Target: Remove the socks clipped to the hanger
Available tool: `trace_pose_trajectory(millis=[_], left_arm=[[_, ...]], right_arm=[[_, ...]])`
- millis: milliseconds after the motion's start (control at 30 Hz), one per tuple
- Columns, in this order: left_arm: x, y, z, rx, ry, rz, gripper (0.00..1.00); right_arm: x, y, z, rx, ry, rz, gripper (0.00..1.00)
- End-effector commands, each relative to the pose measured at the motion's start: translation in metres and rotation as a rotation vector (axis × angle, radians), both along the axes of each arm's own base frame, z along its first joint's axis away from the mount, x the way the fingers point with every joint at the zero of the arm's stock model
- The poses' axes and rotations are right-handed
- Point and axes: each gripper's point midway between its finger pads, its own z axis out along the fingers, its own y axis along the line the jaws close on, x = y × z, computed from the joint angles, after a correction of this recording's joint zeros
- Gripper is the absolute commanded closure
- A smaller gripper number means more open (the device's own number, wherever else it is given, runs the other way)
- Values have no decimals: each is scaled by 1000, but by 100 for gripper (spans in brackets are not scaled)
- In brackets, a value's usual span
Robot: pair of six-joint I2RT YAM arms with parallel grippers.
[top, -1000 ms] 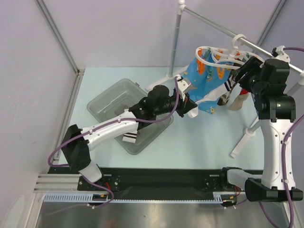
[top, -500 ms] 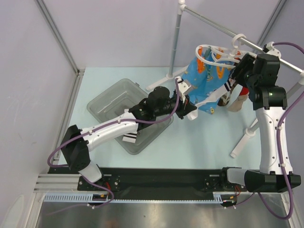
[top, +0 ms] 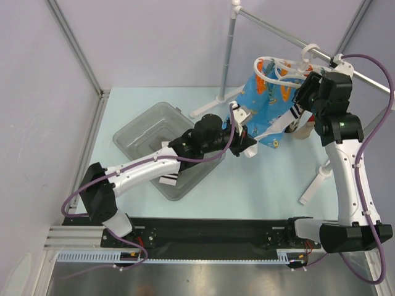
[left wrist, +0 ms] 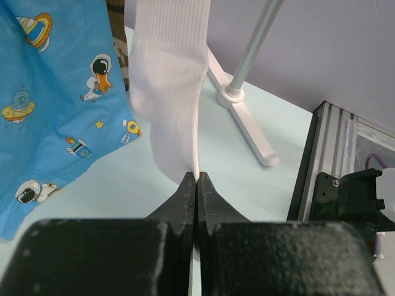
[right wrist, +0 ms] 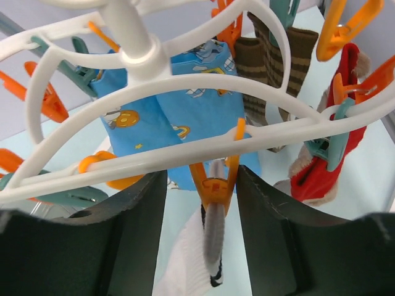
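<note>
left jaws clenched the white sock [left wrist: 170,74]; right jaws stood spread astride its orange clip [right wrist: 213,185] on the hanger [right wrist: 136,43].

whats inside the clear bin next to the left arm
In the bin, one white piece with black stripes, likely a sock, lies near the front corner. The left arm crosses above and covers part of the floor; anything there is hidden.

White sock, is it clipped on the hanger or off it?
Clipped on: an orange clip on the hanger grips the cuff of the white sock; the left gripper is shut on its lower end.
</note>
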Motion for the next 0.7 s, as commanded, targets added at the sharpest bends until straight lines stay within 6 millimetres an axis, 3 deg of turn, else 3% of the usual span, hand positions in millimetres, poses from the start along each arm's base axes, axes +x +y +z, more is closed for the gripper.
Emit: trace_pose_trajectory(millis=[0, 333, 467, 667], left_arm=[[-8, 5, 33, -59, -37, 0, 100], [-14, 2, 37, -64, -40, -12, 100], [-16, 2, 40, -68, -47, -11, 100], [-17, 3, 40, -65, -46, -7, 100]], right_arm=[[-3, -7, 30, -37, -119, -31, 48], [-7, -12, 33, -53, -193, -66, 51], [-7, -14, 33, -60, -195, -75, 60], [-8, -13, 34, -52, -206, -65, 82]])
